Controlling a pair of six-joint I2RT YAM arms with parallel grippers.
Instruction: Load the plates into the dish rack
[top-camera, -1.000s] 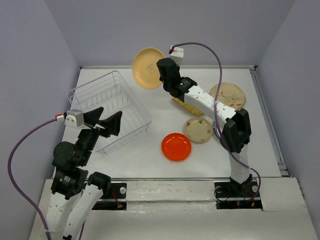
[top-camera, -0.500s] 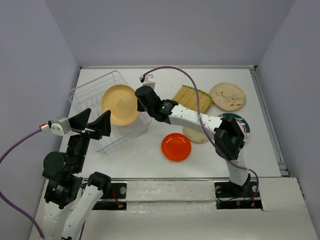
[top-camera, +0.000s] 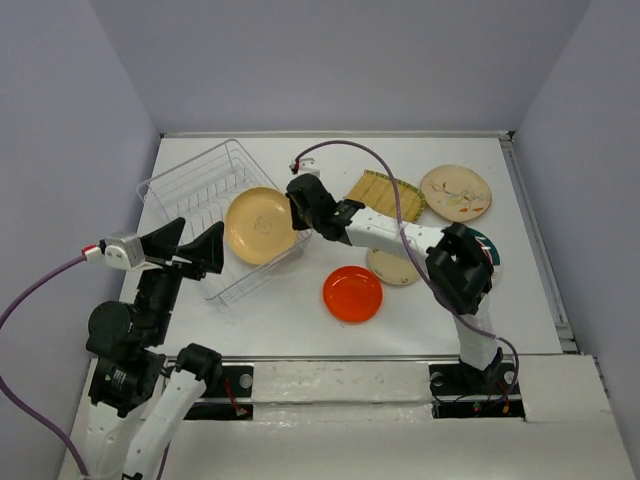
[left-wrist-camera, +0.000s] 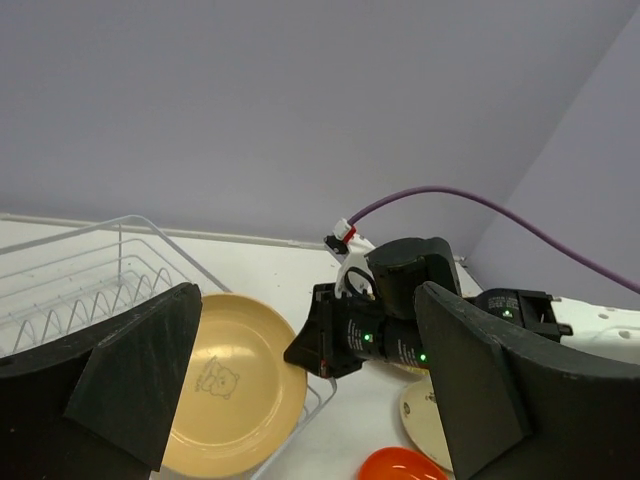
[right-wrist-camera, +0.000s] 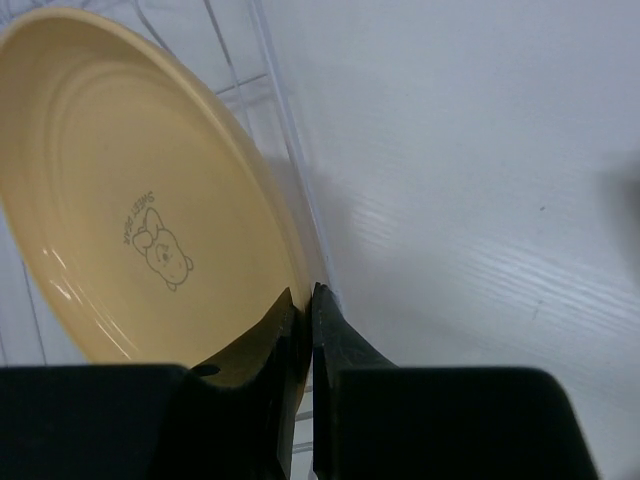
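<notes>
right wrist: your right end effector (right-wrist-camera: 300, 297) pinches the peach plate (right-wrist-camera: 130, 190) by its rim to stand it in the rack (top-camera: 190, 185).

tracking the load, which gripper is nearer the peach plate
Right. The right gripper has its fingers shut on the right rim of the peach plate, by the edge of the dish rack. The left gripper hangs open, apart, off the plate's left side.
</notes>
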